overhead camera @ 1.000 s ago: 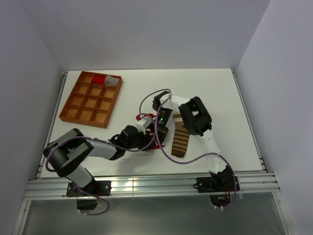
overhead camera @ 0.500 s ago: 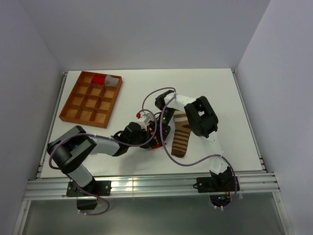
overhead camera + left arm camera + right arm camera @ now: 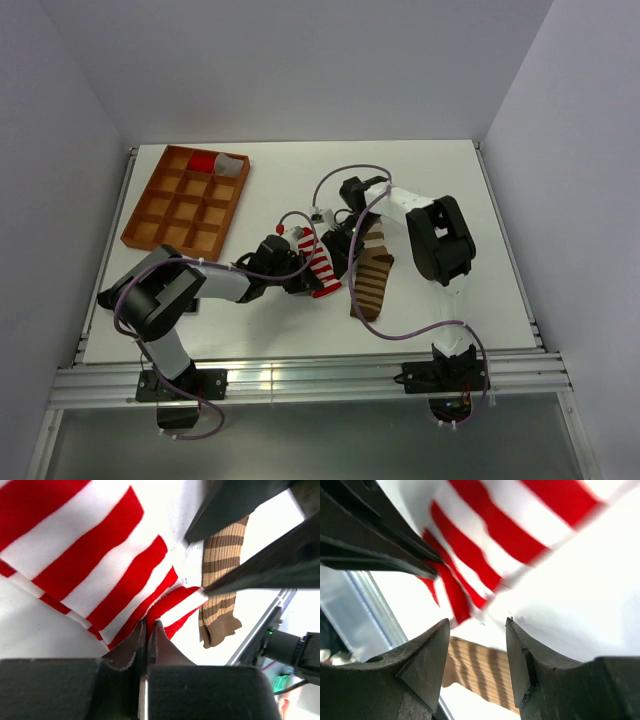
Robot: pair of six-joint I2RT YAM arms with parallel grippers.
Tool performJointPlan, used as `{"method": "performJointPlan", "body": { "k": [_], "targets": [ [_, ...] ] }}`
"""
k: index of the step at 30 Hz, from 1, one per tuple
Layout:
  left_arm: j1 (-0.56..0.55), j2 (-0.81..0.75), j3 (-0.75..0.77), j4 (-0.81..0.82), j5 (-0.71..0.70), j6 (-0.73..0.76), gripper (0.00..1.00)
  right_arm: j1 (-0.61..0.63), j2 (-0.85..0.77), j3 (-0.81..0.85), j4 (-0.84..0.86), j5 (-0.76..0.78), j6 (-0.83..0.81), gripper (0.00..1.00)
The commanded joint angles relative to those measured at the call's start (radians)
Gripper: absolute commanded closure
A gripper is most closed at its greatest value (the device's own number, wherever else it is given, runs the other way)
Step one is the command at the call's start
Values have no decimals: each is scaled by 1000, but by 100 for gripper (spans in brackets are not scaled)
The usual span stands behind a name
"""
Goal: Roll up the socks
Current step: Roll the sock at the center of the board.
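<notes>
red-and-white sock (image 3: 322, 268) spread near the middle of the table (image 3: 480, 200), not rolled, with only a small fold turned up at one edge in the left wrist view. pinched at that fold by the left gripper (image 3: 149, 625), jaws closed tight on the fabric. lying just beside it, on the right arm's side: brown-and-tan sock (image 3: 370, 282), flat, stretched full length, touched by neither gripper. hanging by the gap between the two socks: right gripper (image 3: 477, 622), jaws spread apart with nothing between them, the brown-and-tan sock below and a blurred stretch of red stripes beyond.

as for progress: barely begun for this pair, by the look of it. no roll formed on either sock; at most a first lift of an edge on the red one. left to do: turn that edge over on itself along the whole length, settle the roll, then repeat for the brown one. possibly also carry each to the wooden tray (image 3: 170, 251) at the far left, well apart from the work, with a red bundle (image 3: 204, 161) and a pale one (image 3: 232, 165) already in its far row of compartments. cannot tell from here whether those are rolled socks.
</notes>
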Motion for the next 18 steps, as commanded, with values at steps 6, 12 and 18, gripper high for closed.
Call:
{"method": "performJointPlan", "body": {
  "k": [6, 12, 18],
  "targets": [
    [53, 51, -18, -236, 48, -83, 100, -57, -192, -117, 163, 11, -28, 44],
    [62, 60, 8, -331, 67, -126, 100, -57, -314, -241, 211, 6, -172, 46],
    [79, 106, 15, -370, 142, -169, 100, -45, -510, -421, 332, -8, -276, 44]
  ]
}}
